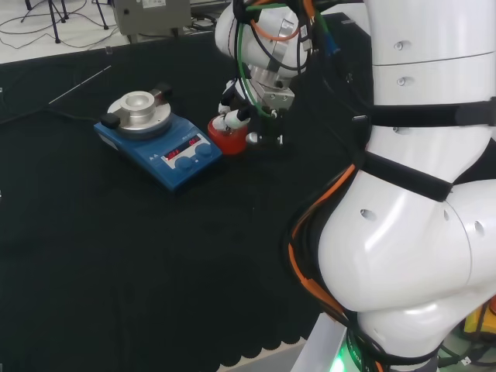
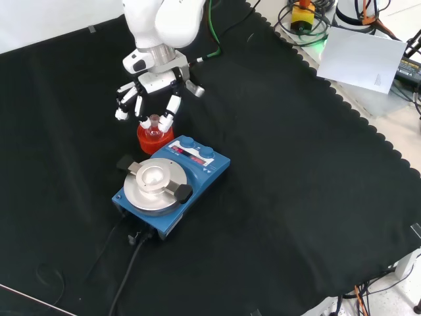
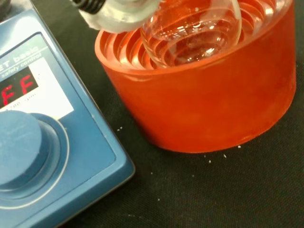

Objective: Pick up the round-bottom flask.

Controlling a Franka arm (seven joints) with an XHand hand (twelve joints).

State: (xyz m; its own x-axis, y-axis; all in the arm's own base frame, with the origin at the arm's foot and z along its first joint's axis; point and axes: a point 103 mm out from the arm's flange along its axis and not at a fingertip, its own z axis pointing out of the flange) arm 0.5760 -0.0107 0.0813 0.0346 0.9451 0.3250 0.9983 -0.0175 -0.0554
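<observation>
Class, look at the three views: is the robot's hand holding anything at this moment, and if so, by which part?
It cannot be told. The black and white hand hangs over the clear glass round-bottom flask in its red ribbed ring stand, fingers beside its neck, but no closed hold shows.

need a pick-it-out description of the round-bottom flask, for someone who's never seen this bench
Find the blue hotplate with the round silver top on the black cloth. In the front view, a red ribbed stand sits just behind its knob end, under the hand. The flask is the clear glass bulb seated in that stand, the only see-through piece there.
</observation>
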